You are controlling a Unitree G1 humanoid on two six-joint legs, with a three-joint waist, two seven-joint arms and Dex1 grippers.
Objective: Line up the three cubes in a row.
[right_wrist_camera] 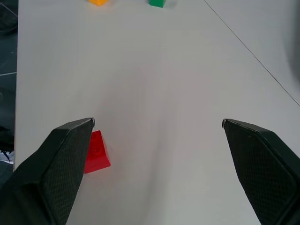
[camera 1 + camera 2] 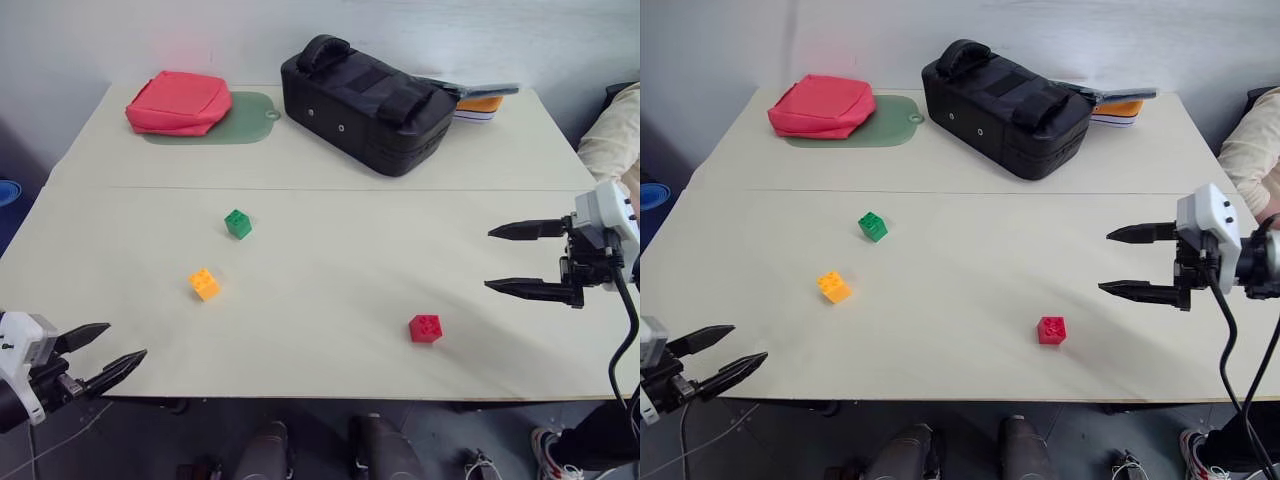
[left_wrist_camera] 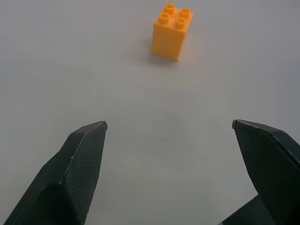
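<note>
Green cube (image 2: 238, 224), orange cube (image 2: 205, 284), red cube (image 2: 425, 328) apart on table (image 2: 330, 270), both hands spread

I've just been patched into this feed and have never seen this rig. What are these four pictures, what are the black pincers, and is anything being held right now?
It is a two-armed humanoid robot standing at a table. The two wide pictures come from a stereo camera on its head, looking down over its arms at the same scene. The two close pictures come from cameras on its wrists, each looking along that arm's two black fingers.

The left gripper sits at the near left corner and the right gripper at the right edge. Both have their jaws open and hold nothing.

On the table lie three small studded cubes, scattered and not in a row: a green cube, an orange cube and a red cube. Farther back are a red pouch on a green mat and a black bag.
</note>
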